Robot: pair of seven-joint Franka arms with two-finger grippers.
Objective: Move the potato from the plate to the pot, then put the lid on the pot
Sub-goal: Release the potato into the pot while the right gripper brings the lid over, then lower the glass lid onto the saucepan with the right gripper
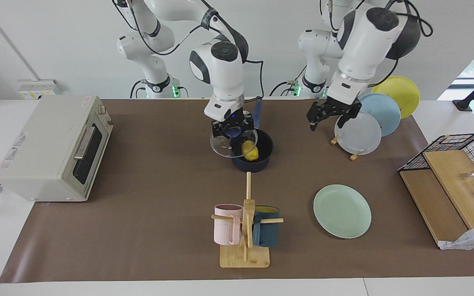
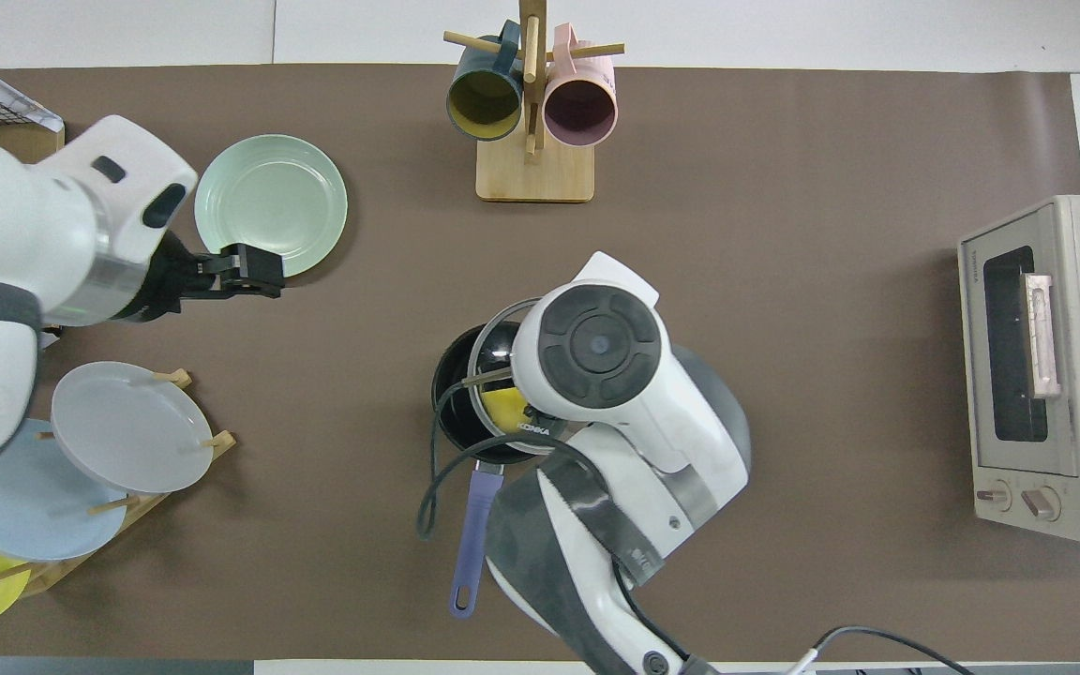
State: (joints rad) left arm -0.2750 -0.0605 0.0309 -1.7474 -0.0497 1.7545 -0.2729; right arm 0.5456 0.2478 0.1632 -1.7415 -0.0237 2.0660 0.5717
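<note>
The yellow potato (image 1: 250, 151) (image 2: 501, 409) lies inside the dark navy pot (image 1: 257, 163) (image 2: 451, 394), whose blue handle (image 2: 470, 542) points toward the robots. My right gripper (image 1: 233, 130) is shut on the blue knob of the glass lid (image 1: 225, 144) (image 2: 491, 330). It holds the lid just above the pot, overlapping the rim on the side toward the right arm's end. In the overhead view the right wrist hides that gripper. My left gripper (image 1: 326, 123) (image 2: 263, 272) hangs open and empty, raised in front of the plate rack. The mint-green plate (image 1: 342, 211) (image 2: 270, 206) lies bare.
A toaster oven (image 1: 52, 148) stands at the right arm's end. A wooden mug tree (image 1: 245, 230) with a pink and a teal mug stands farther from the robots than the pot. A rack of upright plates (image 1: 368, 123) and a wire basket with wooden boards (image 1: 451, 181) fill the left arm's end.
</note>
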